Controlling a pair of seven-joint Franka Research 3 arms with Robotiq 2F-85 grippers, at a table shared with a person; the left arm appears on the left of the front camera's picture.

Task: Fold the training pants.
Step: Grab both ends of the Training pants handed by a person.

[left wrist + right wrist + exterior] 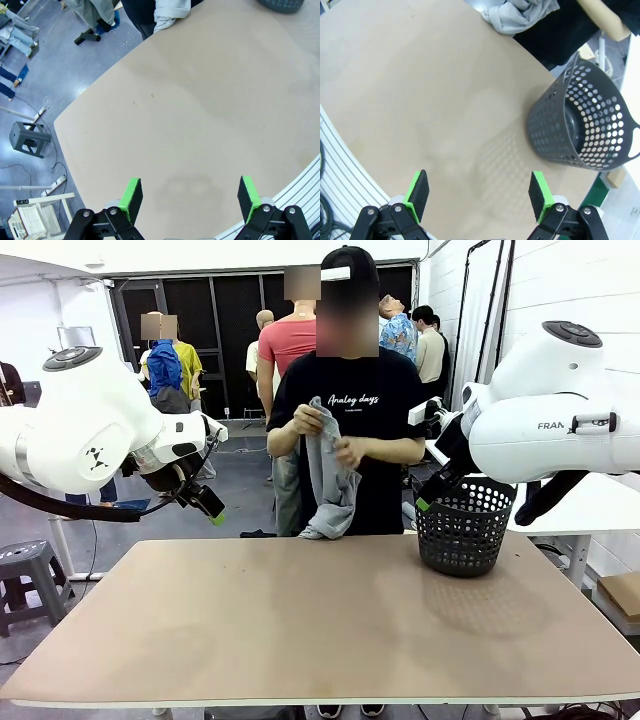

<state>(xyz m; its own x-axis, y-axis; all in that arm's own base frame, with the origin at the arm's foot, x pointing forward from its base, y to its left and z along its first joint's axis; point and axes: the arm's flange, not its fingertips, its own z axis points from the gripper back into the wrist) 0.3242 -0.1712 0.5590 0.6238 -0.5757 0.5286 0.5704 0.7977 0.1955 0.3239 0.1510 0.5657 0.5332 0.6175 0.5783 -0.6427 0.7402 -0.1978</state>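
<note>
The light grey soft jersey training pants (330, 480) hang vertically from the person's hands (350, 452) past the tan worktop's (320, 620) far edge, between the left tool (190, 196) and right tool (479, 192), both wide and empty.

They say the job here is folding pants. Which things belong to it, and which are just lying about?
Part of the job: grey training pants, bunched in the person's hands; the table.
Just lying about: black mesh basket at the table's far right; grey stool on the floor.
</note>
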